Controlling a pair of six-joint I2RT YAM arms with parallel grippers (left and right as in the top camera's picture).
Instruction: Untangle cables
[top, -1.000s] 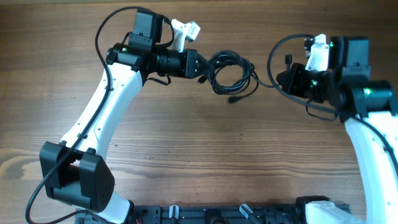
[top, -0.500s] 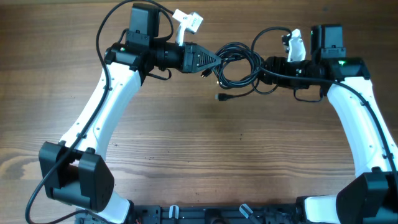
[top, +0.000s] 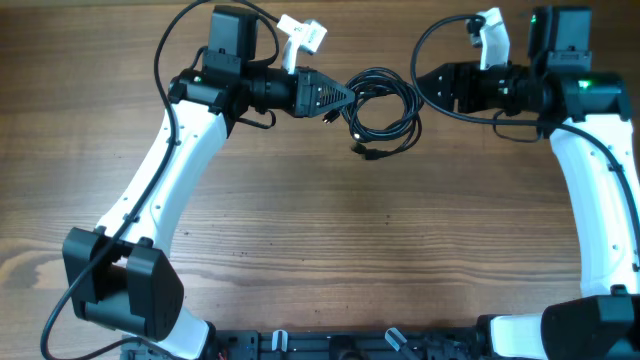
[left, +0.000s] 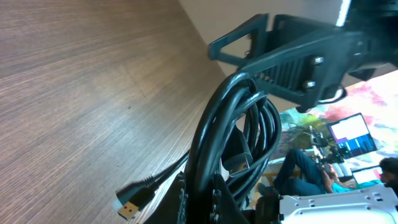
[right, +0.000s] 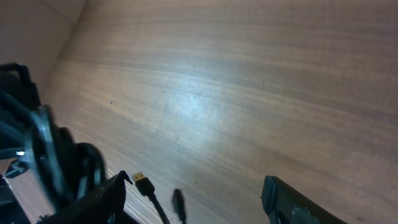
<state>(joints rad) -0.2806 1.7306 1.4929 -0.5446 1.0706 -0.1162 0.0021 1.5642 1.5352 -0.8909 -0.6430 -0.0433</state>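
Robot lab, seated person (left: 306, 169), computer monitors (left: 352, 133) behind

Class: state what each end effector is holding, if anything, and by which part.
The left end effector grips the cables at the left edge of the coiled bundle. The right end effector stands open, holding nothing.

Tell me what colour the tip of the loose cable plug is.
The plug tip is gold, on a black cable, clearest in the left wrist view.
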